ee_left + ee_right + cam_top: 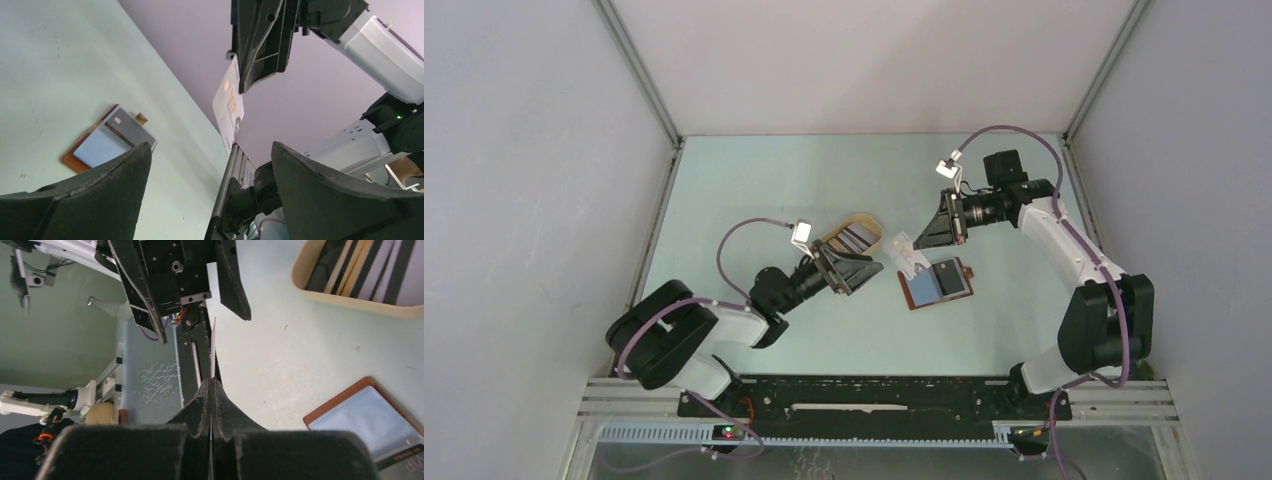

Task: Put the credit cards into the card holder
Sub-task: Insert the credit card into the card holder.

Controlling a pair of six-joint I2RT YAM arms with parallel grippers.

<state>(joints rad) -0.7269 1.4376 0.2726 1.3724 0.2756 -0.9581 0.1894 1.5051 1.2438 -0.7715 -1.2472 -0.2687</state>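
The card holder (913,295) lies open on the table, reddish-brown, with a pale blue panel (924,286) and a grey card (950,276) on it. It also shows in the left wrist view (75,158) and the right wrist view (330,407). My right gripper (922,240) is shut on a white card (904,252) and holds it in the air just left of and above the holder. The card is edge-on in the right wrist view (213,340) and hangs from the right gripper in the left wrist view (229,105). My left gripper (864,266) is open and empty, facing that card (210,150).
An oval tan tray (861,217) with several striped cards stands behind the left gripper, and shows in the right wrist view (320,290). The two grippers are close together over the middle of the table. Walls enclose the table on three sides.
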